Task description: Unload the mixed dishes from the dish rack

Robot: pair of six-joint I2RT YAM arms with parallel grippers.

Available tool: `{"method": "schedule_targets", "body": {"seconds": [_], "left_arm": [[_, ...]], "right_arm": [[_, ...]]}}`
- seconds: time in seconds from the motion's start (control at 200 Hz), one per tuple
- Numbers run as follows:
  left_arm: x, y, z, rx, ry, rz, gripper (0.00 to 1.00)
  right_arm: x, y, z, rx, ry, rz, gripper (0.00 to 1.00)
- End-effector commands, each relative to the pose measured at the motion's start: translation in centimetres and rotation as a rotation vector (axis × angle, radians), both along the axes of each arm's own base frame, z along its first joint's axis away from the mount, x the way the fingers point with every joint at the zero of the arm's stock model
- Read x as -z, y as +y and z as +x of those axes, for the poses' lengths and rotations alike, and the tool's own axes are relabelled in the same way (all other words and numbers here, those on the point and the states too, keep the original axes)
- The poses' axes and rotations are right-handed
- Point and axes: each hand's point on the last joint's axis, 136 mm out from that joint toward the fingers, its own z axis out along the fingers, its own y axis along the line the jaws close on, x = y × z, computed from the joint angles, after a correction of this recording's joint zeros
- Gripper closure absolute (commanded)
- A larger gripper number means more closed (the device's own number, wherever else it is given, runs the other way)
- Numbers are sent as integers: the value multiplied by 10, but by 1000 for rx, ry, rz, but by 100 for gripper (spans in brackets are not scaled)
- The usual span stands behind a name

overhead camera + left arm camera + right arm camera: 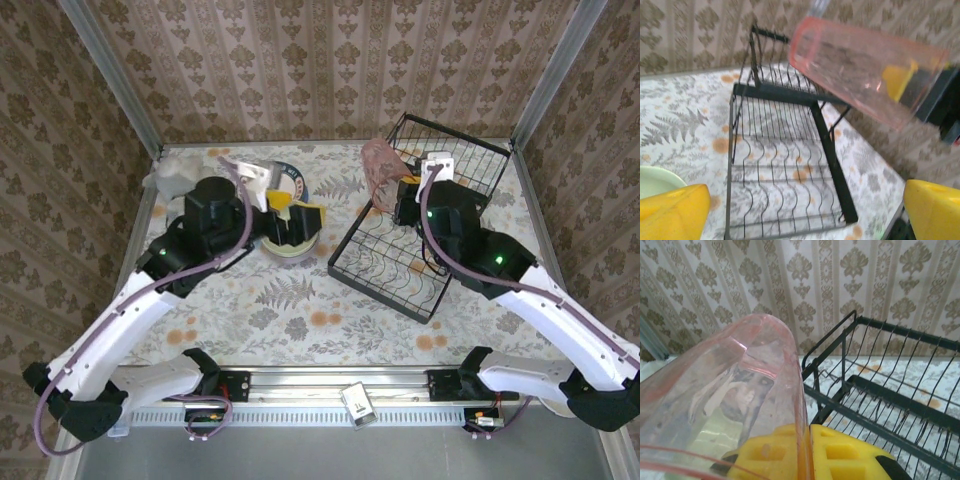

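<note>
**Pink cup held up beside the rack**

The right side of the floral bench (300,310) is taken up by the black dish rack (400,265). At its far left corner, a tilted pink cup (378,165) is pinched by the right pincer (396,195). The left pincer (291,222) is seen spread wide over a pale green bowl (655,181).

No legible txt; small tag (357,404) on rail (300,384) too blurry.
</note>
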Motion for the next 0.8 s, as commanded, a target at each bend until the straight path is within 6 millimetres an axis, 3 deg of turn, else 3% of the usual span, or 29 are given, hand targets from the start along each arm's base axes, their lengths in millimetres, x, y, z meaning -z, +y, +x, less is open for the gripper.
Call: {"method": "schedule_targets", "body": {"seconds": [0.0,0.385,0.795], "left_arm": [[0,-6,-5,34,-64,104,5],[15,-47,-20,104,8,123,15],[38,-84,-25,131,151,134,22]], "right_arm": [[22,-2,-12,15,161,-20,100],[70,-9,-27,79,367,-123,100],[94,3,-22,78,412,-106,100]]}}
